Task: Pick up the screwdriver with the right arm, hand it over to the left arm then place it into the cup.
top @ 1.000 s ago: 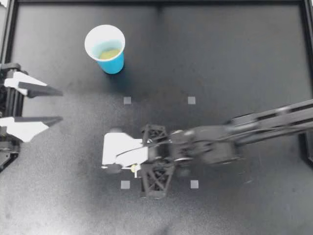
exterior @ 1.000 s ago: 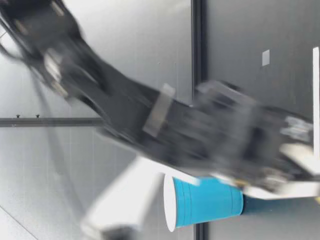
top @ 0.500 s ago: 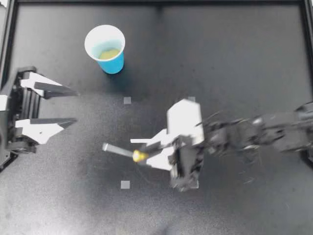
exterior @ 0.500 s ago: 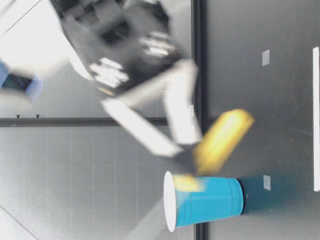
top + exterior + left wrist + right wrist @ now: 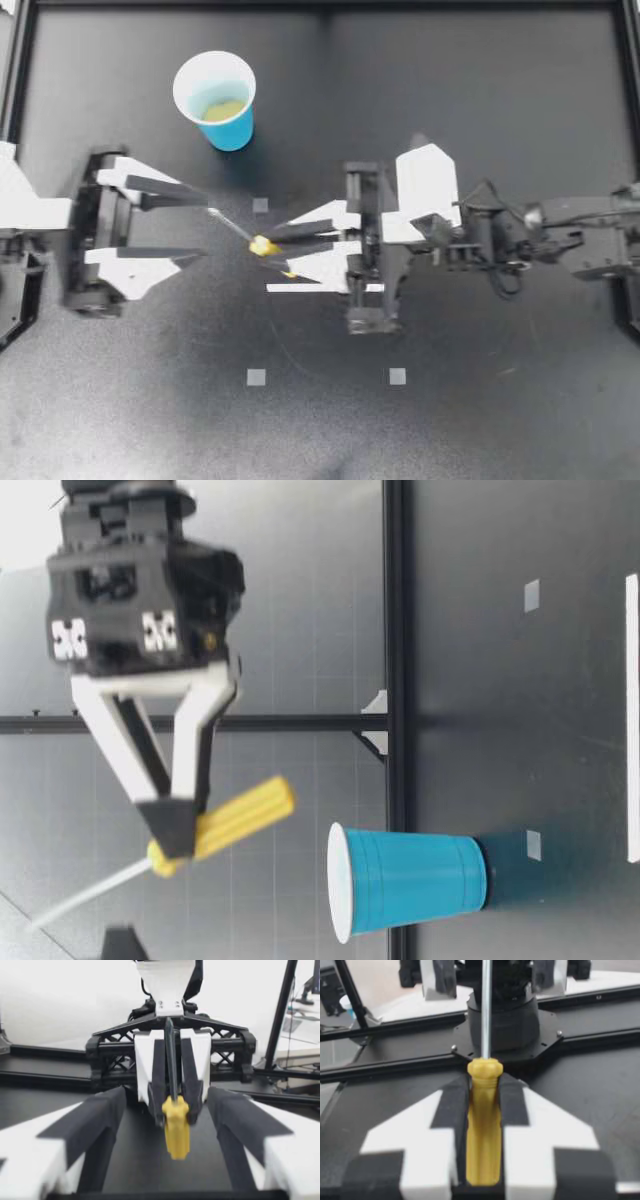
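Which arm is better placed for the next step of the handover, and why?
Left. My left pincer is open, and the screwdriver points its shaft between those fingers; my right pincer is shut on the handle, only presenting it.

The top camera looks straight down from well above and takes in the whole table (image 5: 480, 110), with the cup (image 5: 215, 98) toward one corner. The low camera sits at table height on the side opposite the cup, facing it and the screwdriver (image 5: 225, 825) held higher than the cup. Each wrist camera looks along its own gripper at close range. The left gripper (image 5: 200, 224) and right gripper (image 5: 275, 258) face each other, so each wrist view shows the other arm. All four views share the screwdriver.
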`<state>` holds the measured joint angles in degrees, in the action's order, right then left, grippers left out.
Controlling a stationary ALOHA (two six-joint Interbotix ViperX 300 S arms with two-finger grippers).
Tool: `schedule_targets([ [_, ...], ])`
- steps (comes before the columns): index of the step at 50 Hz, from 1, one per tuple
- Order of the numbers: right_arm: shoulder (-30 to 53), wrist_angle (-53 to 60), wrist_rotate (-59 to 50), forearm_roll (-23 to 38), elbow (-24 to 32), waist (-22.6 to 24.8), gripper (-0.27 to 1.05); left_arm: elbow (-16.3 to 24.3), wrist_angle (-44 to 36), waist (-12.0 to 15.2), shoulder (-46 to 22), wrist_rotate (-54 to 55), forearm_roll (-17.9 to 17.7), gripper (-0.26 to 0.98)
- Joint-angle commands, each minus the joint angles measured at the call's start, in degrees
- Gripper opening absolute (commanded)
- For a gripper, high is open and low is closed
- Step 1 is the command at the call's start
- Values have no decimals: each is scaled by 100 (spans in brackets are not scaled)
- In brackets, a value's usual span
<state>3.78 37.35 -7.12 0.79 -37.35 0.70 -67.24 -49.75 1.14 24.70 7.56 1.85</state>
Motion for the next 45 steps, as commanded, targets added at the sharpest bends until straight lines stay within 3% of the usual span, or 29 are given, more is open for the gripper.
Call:
schedule_targets([
  [1,9,26,9,-18,255,-44,3,229,-176,9,-149,9,9,67],
  [12,62,-88,9,-18,343,-44,3,308,-554,9,-396,18,9,62],
  [17,53,-88,9,-26,343,-53,3,308,-571,9,-404,26,18,48],
  [29,35,-88,9,-44,343,-70,3,299,-571,9,-404,26,53,2],
  [39,44,-88,9,-62,343,-97,5,308,-554,9,-404,26,53,-1],
  [45,62,-88,-9,-70,343,-114,13,308,-554,9,-404,26,53,-1],
])
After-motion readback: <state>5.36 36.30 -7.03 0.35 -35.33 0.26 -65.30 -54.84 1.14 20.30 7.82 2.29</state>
